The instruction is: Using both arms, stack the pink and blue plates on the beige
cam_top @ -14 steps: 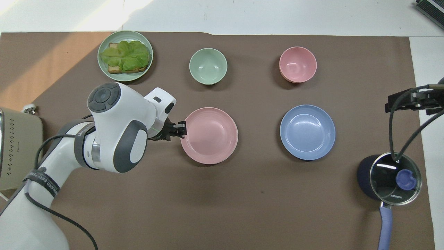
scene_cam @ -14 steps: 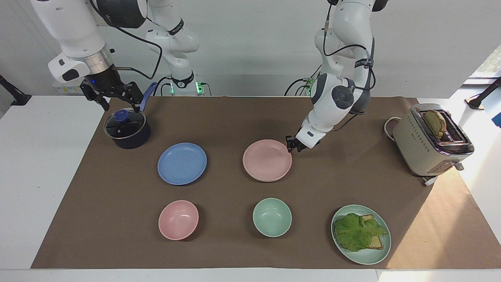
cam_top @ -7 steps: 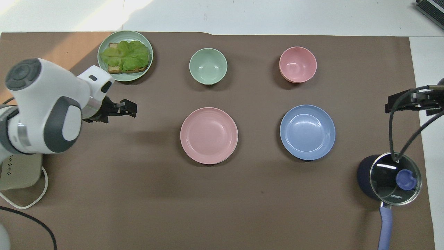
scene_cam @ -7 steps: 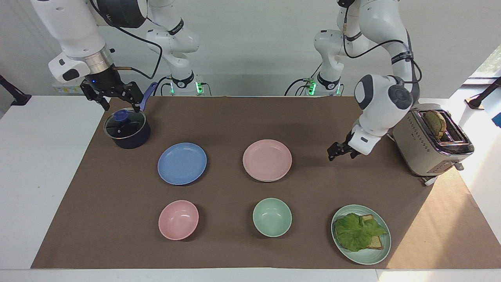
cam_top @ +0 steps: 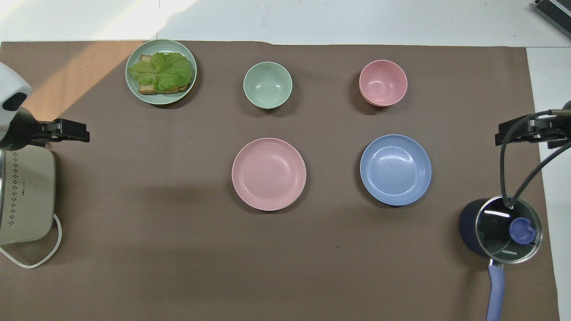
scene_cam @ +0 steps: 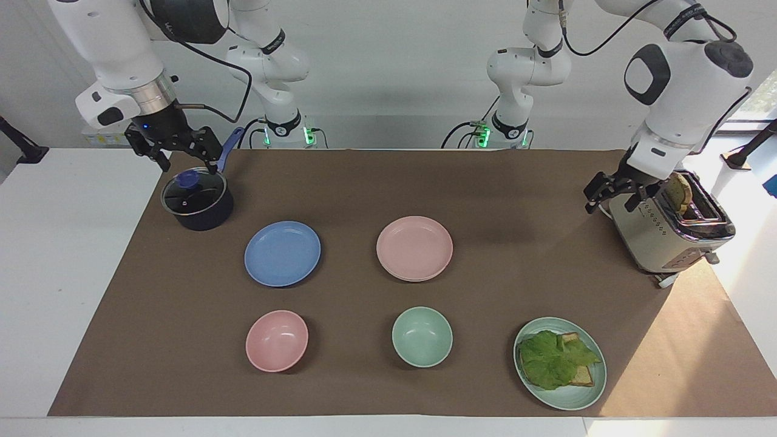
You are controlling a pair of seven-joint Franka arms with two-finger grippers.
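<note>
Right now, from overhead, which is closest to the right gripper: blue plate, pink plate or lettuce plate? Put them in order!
Measured from the right gripper, over the table's edge past the pot:
1. Blue plate, at the right arm's end.
2. Pink plate, mid-table.
3. Lettuce plate, at the left arm's end.

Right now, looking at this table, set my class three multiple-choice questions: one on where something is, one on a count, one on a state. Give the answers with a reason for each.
1. Where is the blue plate?
A. On the pink plate.
B. On the brown mat beside the pink plate, toward the right arm's end.
C. In the saucepan.

2. How many bowls stand on the mat?
A. One.
B. Two.
C. Three.

3. How is the saucepan's glass lid?
A. On the pan.
B. Lying on the mat.
C. Held up by fingers.

Answers:
1 B: it lies flat on the mat, apart from the pink plate.
2 B: there is one pink bowl and one mint-green bowl.
3 A: the lid sits on the saucepan's rim.
</note>
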